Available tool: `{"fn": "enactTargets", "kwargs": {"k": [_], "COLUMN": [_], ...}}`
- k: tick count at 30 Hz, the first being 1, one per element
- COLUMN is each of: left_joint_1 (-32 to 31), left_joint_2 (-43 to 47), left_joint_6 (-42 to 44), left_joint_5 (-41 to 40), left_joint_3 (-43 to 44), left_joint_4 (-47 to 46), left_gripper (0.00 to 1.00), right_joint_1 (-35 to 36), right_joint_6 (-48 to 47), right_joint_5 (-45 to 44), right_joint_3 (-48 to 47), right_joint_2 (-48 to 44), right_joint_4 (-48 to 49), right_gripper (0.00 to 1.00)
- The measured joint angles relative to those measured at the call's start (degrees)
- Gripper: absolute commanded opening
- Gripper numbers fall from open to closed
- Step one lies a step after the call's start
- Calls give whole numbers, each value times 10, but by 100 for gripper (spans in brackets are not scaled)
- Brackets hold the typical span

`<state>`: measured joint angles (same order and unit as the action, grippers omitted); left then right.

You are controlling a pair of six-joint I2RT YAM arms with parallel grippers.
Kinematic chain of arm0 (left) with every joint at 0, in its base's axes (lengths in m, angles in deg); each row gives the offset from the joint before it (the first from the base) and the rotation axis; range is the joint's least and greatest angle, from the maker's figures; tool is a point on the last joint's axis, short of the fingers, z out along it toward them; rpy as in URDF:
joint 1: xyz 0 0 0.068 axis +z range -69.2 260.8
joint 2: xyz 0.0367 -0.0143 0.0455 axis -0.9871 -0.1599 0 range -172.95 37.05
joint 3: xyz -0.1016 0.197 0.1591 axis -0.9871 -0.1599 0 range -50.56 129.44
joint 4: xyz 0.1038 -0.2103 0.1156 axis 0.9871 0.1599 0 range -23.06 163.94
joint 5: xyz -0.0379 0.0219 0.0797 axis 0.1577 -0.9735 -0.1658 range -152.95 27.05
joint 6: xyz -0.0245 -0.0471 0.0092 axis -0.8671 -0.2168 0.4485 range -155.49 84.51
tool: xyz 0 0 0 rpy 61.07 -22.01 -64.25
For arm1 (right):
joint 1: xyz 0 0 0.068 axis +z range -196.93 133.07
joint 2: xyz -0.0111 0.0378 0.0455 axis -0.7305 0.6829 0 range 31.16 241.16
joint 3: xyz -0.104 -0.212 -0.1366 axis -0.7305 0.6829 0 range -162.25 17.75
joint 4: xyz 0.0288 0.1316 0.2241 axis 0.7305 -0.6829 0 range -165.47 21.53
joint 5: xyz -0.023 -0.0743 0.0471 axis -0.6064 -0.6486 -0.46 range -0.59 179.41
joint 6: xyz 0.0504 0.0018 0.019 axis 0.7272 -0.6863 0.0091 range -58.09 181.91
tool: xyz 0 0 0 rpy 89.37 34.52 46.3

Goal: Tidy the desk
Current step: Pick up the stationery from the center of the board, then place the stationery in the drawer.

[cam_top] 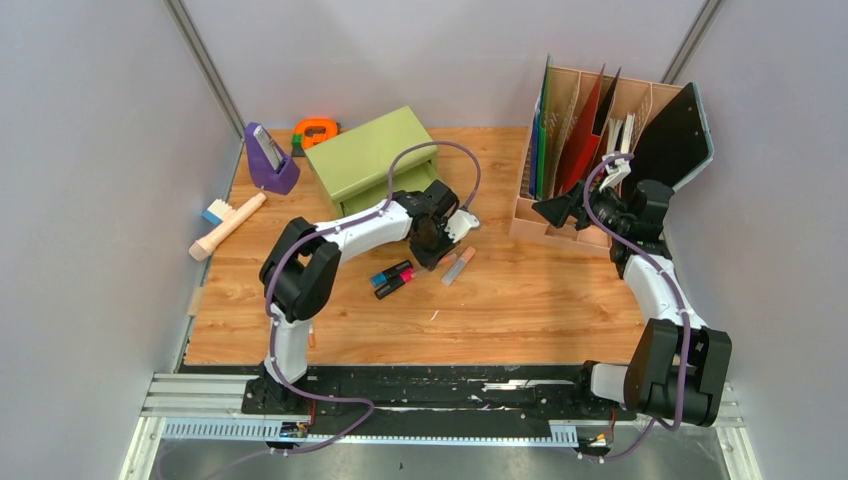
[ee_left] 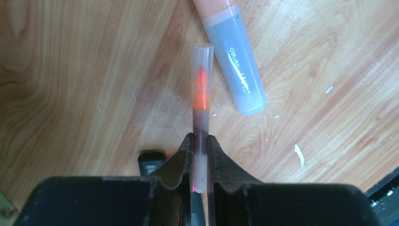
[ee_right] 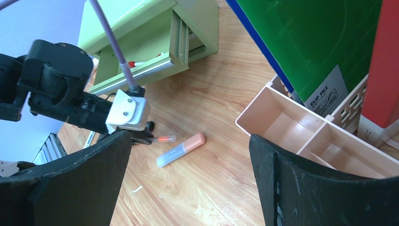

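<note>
On the wooden desk [cam_top: 520,300], my left gripper [ee_left: 201,141] is shut on a thin pen [ee_left: 201,94] with a clear cap and an orange tip. The pen lies low over the wood and points away from the jaws. Just right of it lies an orange-and-grey highlighter [ee_left: 237,70], untouched. From above, the left gripper [cam_top: 440,245] is in front of the green drawer chest [cam_top: 365,158]. My right gripper [ee_right: 190,179] stands open and empty, raised near the file organizer [cam_top: 600,150]. It looks down on the pen [ee_right: 164,139] and the highlighter [ee_right: 181,149].
Two dark markers [cam_top: 393,278] lie side by side left of the highlighter. The chest's drawer [ee_right: 141,70] is pulled open. A brush [cam_top: 228,225], a purple stand [cam_top: 270,160] and an orange tape dispenser [cam_top: 316,131] sit at the back left. Folders fill the organizer.
</note>
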<state>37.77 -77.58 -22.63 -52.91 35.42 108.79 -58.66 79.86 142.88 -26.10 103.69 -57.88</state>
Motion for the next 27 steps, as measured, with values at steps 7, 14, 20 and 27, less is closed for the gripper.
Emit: {"fn": "enactTargets", "kwargs": {"k": [7,14,20,27], "left_joint_1": [5,43,103,136], "left_joint_2": [46,88,101,98], "left_joint_6": [12,36,67,98], "left_joint_5": [2,-7,-33,-57], "left_joint_3": [36,121,174,178], "left_joint_4": [34,73,96,110], "left_gripper": [0,0,11,54], "right_joint_1": [0,0,0,0], "right_joint_6": [0,0,0,0], "right_joint_5": [0,0,0,0], "right_joint_3": [0,0,0,0], "right_joint_2": [0,0,0,0], "right_joint_4": [0,0,0,0], "right_gripper": [98,98,98,98]}}
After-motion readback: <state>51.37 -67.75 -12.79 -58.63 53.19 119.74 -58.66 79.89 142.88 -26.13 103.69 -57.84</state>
